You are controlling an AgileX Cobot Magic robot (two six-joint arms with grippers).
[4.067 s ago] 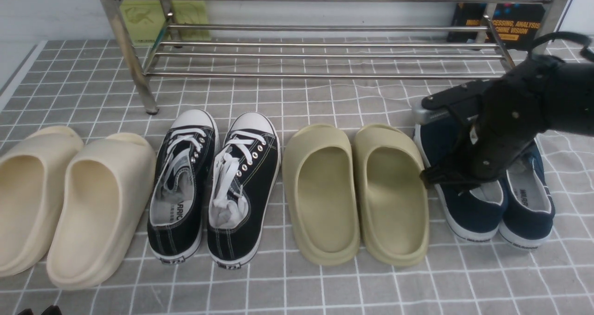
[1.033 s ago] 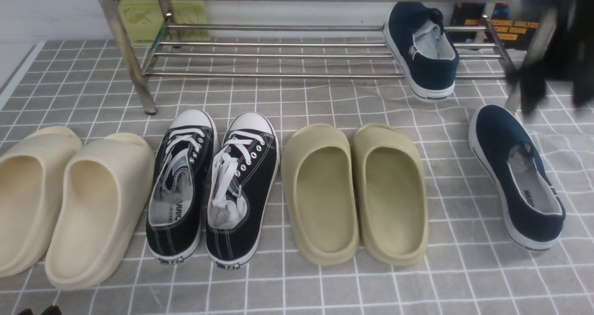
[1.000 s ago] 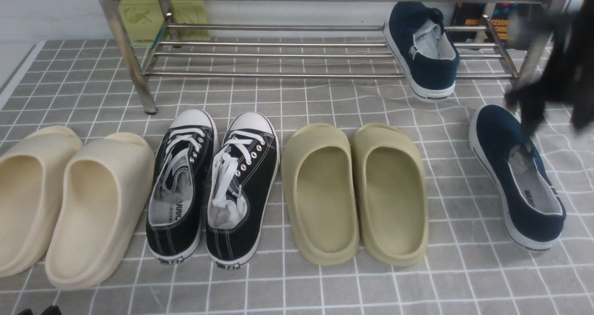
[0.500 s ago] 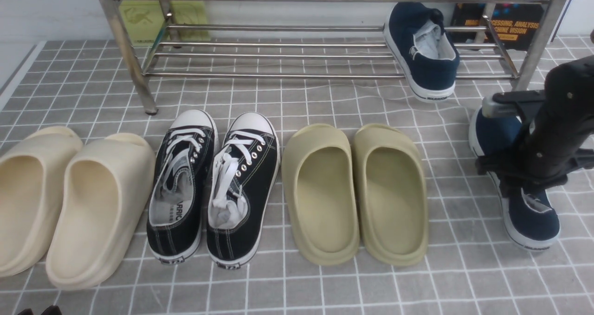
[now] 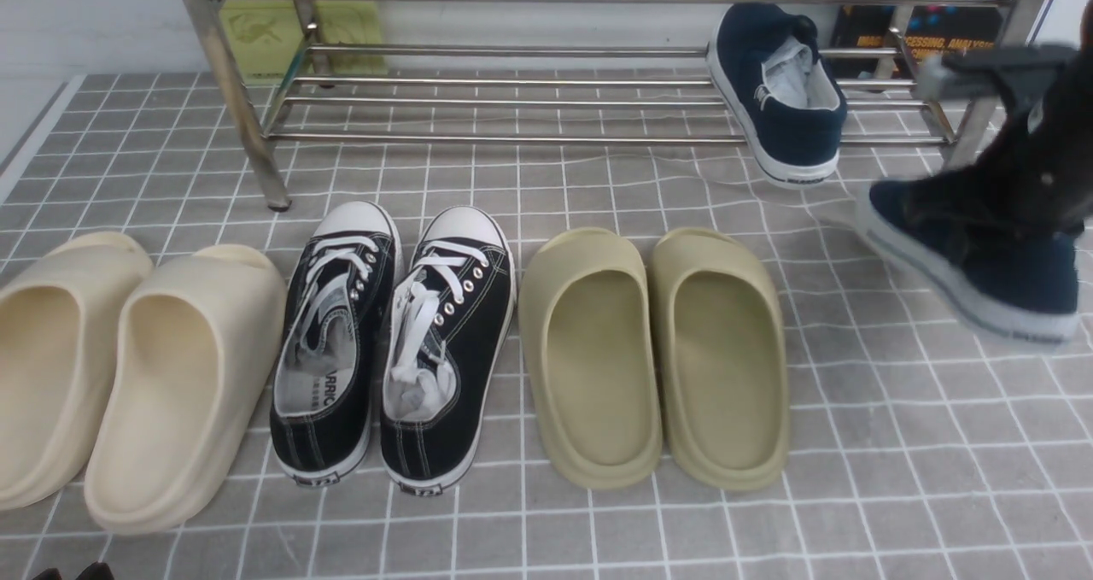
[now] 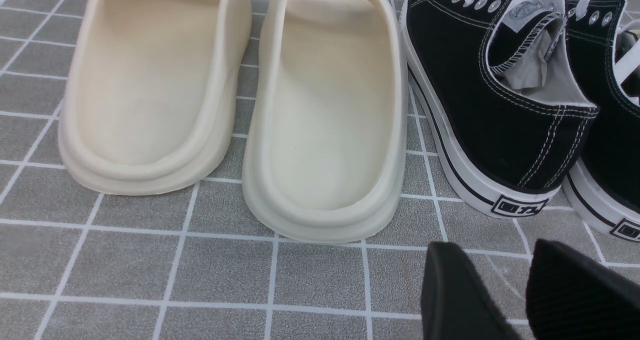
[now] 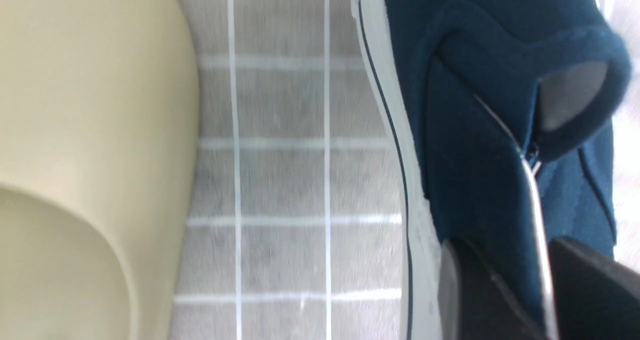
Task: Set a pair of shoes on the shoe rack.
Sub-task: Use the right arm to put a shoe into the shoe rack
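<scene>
Now the right gripper [image 7: 522, 265] is clenched on the second navy shoe [image 5: 973, 260], its fingers pinching the side wall next to the opening. The shoe hangs clear of the checked mat [image 5: 897, 477] at the right, just near of the shoe rack [image 5: 512, 138], and is blurred in the front view. The left gripper [image 6: 505, 280] sits low at the near left, fingers slightly parted, grasping nothing. Judgement on the step: carry the shoe toward the far side with the sole above the near bar, toe leading. Set it parallel to the first navy shoe [image 5: 781, 93] without nudging it, so the sole spans several bars. Let go only once its weight rests there. Risk: the thin side-wall pinch may let the shoe swing. Rack contents: the lower tier holds that first shoe alone, at its right end. Its toe points far and its heel overhangs the near bar, with grey-white lining showing inside.
</scene>
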